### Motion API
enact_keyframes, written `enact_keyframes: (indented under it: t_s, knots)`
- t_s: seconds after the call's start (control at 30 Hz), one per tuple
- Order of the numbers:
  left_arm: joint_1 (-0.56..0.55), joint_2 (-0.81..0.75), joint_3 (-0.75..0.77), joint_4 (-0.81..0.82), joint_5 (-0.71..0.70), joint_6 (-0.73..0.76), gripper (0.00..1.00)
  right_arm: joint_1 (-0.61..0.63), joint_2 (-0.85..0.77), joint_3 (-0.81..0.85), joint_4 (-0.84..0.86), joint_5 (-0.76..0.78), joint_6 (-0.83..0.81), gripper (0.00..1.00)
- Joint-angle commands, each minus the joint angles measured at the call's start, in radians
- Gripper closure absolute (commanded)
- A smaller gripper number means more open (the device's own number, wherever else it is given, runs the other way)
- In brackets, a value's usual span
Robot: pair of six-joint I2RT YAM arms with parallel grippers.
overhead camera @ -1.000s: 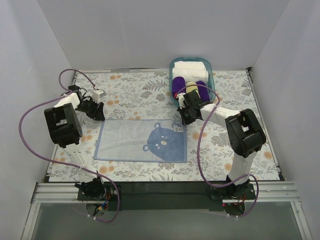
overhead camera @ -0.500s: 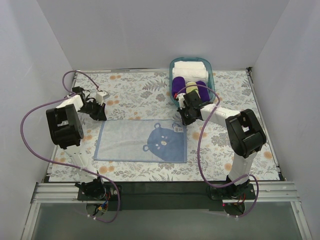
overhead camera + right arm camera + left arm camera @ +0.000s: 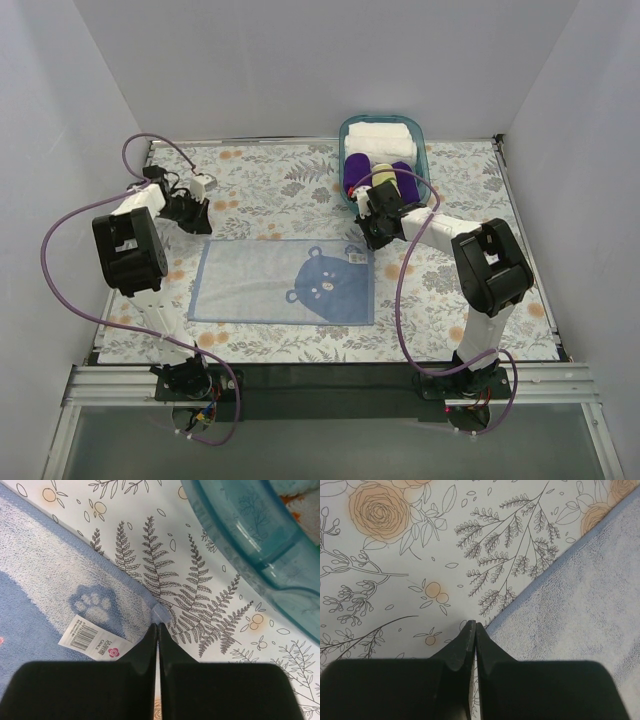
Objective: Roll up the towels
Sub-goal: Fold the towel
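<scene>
Just right of the shut, empty left pincer [image 3: 472,625], the rectangular light-blue cloth towel [image 3: 250,282] is lying flat, ready for rolling; the right pincer [image 3: 158,626] is pinching its corner, likely to begin.

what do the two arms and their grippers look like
Both match. The left arm and right arm have white links and boxy black joint housings, and stand on black bases. A purple cable loops along each arm. The left gripper and right gripper each have two black fingers tapering to thin tips. No markings are readable.
</scene>
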Motion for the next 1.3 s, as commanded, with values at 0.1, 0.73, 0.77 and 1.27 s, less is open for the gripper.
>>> enact_keyframes:
  t_s: [0.1, 0.73, 0.77, 1.27]
  knots:
    - [0.011, -0.044, 0.053, -0.059, -0.01, 0.009, 0.97, 0.0, -0.052, 0.014, -0.004, 0.017, -0.016, 0.99]
    - [-0.005, -0.038, -0.097, 0.021, -0.12, 0.002, 0.74, 0.0, -0.025, 0.025, -0.002, 0.01, -0.019, 0.99]
    - [-0.006, -0.032, -0.088, 0.021, -0.116, -0.003, 0.75, 0.0, -0.023, 0.031, -0.001, 0.015, -0.019, 0.99]
    - [0.006, -0.064, 0.03, 0.032, 0.002, -0.052, 1.0, -0.024, -0.049, 0.131, 0.024, 0.089, -0.1, 0.99]
